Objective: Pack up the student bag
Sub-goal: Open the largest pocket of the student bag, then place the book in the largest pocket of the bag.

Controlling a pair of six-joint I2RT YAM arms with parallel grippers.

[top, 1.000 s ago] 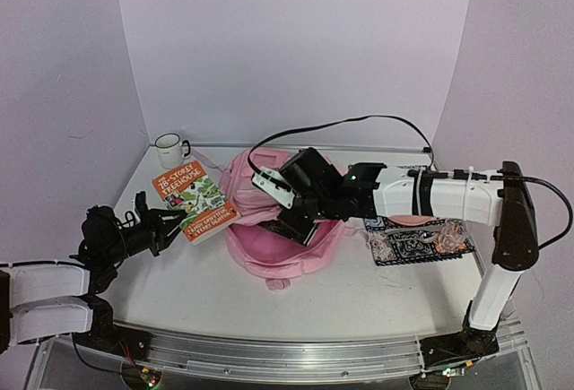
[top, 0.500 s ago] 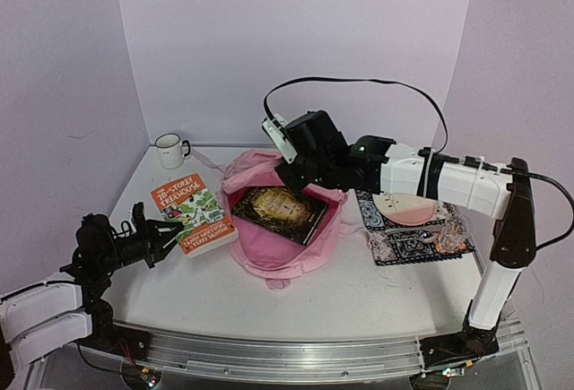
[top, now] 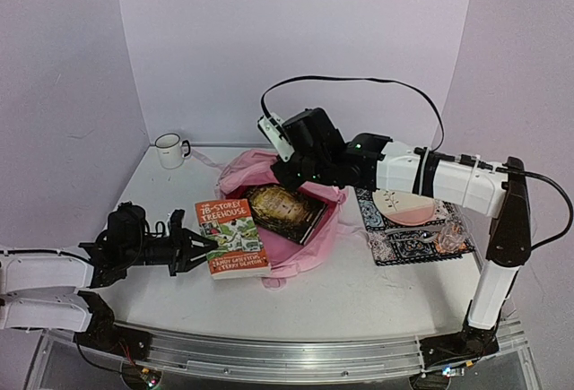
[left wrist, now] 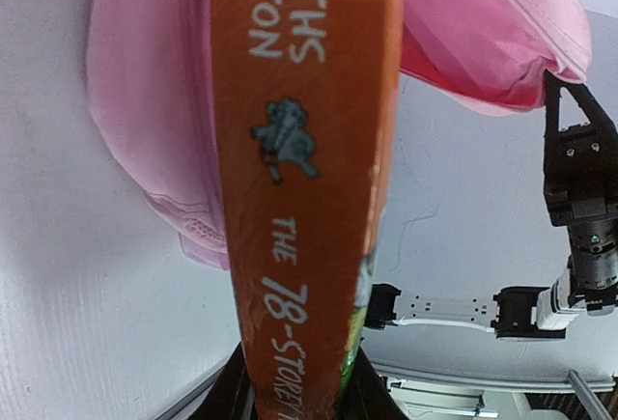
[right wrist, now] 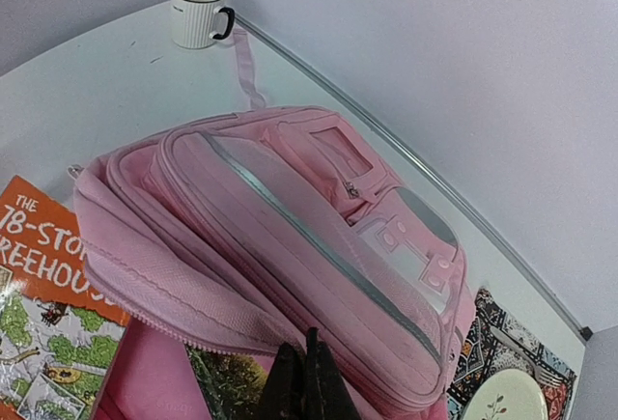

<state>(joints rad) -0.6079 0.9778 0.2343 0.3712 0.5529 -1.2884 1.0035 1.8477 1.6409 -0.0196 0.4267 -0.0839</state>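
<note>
The pink student bag (top: 269,170) lies open in the middle of the table, with a dark book (top: 285,212) inside it. My right gripper (top: 289,173) is shut on the bag's opening edge and holds the far flap (right wrist: 290,237) up. Its fingers (right wrist: 290,391) pinch the fabric by the zip. My left gripper (top: 203,250) is shut on the left edge of an orange "78-Storey Treehouse" book (top: 231,238), which rests against the bag's left front. In the left wrist view the book's spine (left wrist: 299,150) fills the middle, with pink fabric (left wrist: 145,101) behind it.
A white mug (top: 169,150) stands at the back left. A patterned mat (top: 395,242) with a pink and white plate (top: 401,204) and cutlery (top: 430,233) lies right of the bag. Walls close in the back and sides.
</note>
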